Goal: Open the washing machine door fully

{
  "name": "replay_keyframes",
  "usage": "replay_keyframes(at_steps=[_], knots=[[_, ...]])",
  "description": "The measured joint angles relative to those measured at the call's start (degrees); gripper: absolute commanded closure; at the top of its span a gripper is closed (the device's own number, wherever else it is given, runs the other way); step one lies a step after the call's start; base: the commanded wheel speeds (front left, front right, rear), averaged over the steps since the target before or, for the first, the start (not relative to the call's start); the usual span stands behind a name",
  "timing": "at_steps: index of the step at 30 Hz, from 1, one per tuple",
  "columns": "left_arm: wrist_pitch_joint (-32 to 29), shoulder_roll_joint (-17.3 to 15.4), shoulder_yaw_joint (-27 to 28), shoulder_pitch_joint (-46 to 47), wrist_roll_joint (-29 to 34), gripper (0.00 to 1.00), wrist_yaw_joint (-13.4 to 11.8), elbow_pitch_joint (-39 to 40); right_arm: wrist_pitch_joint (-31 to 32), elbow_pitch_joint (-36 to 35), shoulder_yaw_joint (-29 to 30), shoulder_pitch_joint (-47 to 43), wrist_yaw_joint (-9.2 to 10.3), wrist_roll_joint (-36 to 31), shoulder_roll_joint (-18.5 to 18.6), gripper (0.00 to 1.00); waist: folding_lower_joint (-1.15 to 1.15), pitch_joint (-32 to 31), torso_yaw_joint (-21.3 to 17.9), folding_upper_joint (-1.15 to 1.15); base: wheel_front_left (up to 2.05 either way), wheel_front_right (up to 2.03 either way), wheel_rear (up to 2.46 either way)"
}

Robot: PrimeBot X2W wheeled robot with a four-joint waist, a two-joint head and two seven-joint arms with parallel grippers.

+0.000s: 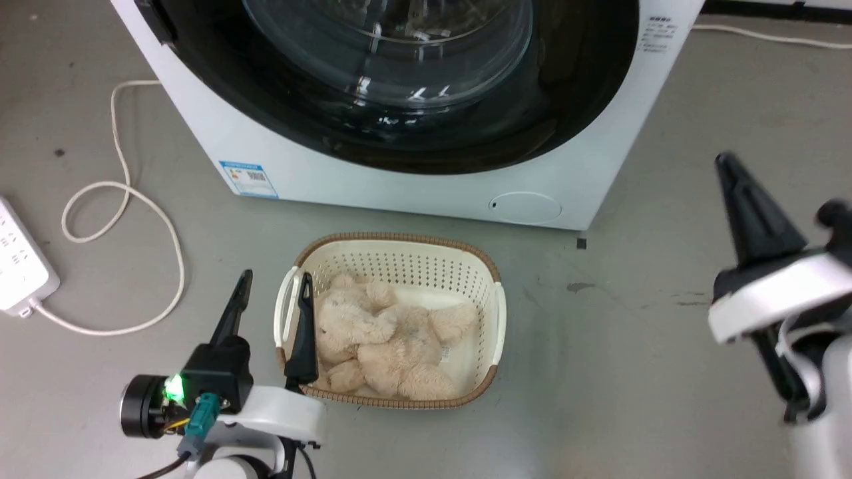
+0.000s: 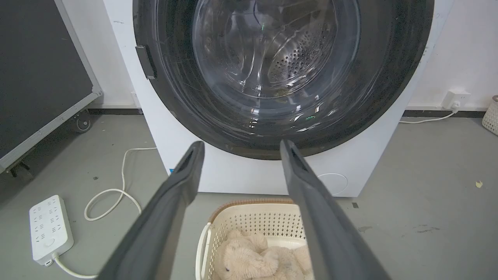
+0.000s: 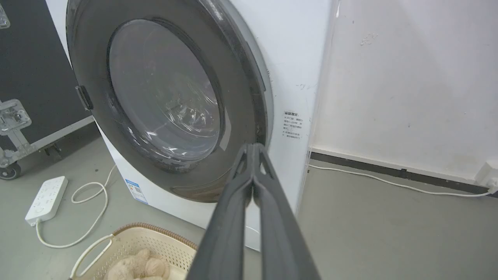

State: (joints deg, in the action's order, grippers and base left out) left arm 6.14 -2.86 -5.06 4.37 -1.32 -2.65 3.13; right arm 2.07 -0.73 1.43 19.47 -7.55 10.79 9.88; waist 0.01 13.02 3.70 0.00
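The door spans the machine at twelve o'clock in the head view and looks shut flush. It is probably rigid, fairly heavy on its hinge, and glossy enough to slip; the bulging glass wants no knocks. A dark tab sits at the rim's nine o'clock, hinge or handle I cannot tell, so hook the rim edge, not the glass. A basket lies at six o'clock. The left gripper at seven has its jaws spread; the right gripper at three has them pressed together, empty.
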Motion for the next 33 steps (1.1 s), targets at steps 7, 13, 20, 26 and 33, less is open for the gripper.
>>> replay_keyframes(at_steps=[7, 13, 20, 26, 33], knots=[[0.8, 0.0, -0.8, 0.9, -0.8, 0.0, -0.8, 0.7, 4.6, 4.6, 4.0, 7.4, 0.01, 6.5, -1.9, 1.0, -0.01, 2.4, 0.8, 0.0, 0.0, 0.0, 0.0], [1.5, 0.0, -1.2, 1.9, -0.7, 0.0, -1.0, 1.5, 8.5, 9.7, 7.4, 14.4, 0.02, 11.6, -3.6, 1.0, 0.0, 4.6, 1.3, 0.0, 0.0, 0.0, 0.0], [2.3, 0.0, -1.8, 2.9, -0.4, 0.0, -1.3, 2.0, 16.0, 16.8, 11.5, 23.5, 0.02, 17.7, -4.6, 1.0, 0.0, 7.1, 2.2, 0.0, 0.0, 0.0, 0.0], [3.1, 0.0, -2.8, 3.7, -0.4, 0.0, -1.5, 2.3, 20.1, 21.8, 15.2, 31.2, 0.02, 20.6, -4.8, 1.0, 0.0, 9.2, 3.1, 0.0, 0.0, 0.0, 0.0], [3.8, 0.0, -3.8, 4.7, -0.6, 0.0, -2.2, 2.6, 23.6, 27.9, 18.8, 39.2, 0.02, 22.3, -5.2, 1.0, 0.0, 11.5, 4.3, 0.0, 0.0, 0.0, 0.0]])
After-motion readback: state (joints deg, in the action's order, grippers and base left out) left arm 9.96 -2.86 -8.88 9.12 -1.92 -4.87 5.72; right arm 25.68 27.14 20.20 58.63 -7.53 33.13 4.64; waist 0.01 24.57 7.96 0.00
